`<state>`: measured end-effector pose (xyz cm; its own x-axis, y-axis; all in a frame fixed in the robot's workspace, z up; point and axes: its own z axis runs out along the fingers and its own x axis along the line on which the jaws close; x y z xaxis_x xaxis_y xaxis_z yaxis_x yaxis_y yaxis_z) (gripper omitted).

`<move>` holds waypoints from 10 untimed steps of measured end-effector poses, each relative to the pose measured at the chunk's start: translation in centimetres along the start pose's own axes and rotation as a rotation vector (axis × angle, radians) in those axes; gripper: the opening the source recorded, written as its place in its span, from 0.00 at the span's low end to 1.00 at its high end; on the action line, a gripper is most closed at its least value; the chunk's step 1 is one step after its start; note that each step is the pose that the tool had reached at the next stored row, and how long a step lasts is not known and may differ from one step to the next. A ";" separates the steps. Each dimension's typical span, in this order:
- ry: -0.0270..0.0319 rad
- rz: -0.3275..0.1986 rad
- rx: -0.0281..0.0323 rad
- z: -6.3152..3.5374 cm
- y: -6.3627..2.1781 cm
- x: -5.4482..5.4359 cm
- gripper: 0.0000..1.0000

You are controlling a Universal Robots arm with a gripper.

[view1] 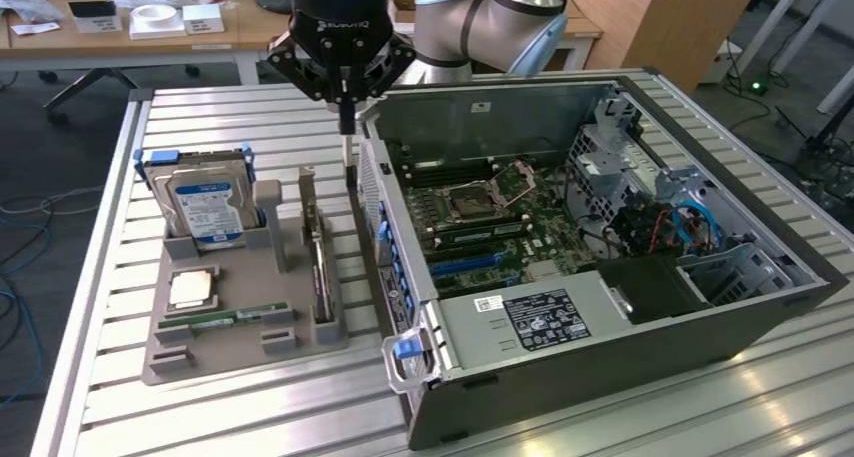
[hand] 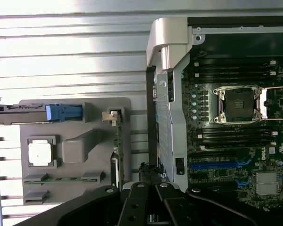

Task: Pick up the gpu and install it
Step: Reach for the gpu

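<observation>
The gpu (view1: 318,249) stands on its edge in a slot of the grey holder (view1: 214,362), its green board and black face seen edge-on. The wrist view shows it as a thin strip (hand: 116,143) with its silver bracket end toward the holder's far side. My gripper (view1: 348,132) hangs above the gap between the holder and the open computer case (view1: 601,317), behind the gpu's far end and well above it. Its fingers are shut together with nothing between them, and in the wrist view they (hand: 154,188) meet at one point.
The holder also carries a hard drive with a blue-white label (view1: 203,209), a square processor (view1: 192,288) and a narrow memory stick (view1: 220,319). The case lies open with its motherboard (view1: 487,222) facing up. All of it rests on a slatted metal table (view1: 200,127).
</observation>
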<state>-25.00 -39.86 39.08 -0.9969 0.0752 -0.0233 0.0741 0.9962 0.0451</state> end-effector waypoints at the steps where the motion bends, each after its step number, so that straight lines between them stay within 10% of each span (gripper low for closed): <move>1: 0.0000 0.000 0.0000 -0.01 -0.01 0.2 0.11; 10: 0.0000 0.000 0.0000 -0.04 -0.13 1.8 0.11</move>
<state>-26.81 -39.86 39.07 -0.9969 0.0753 -0.0233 0.0742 0.9962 0.0451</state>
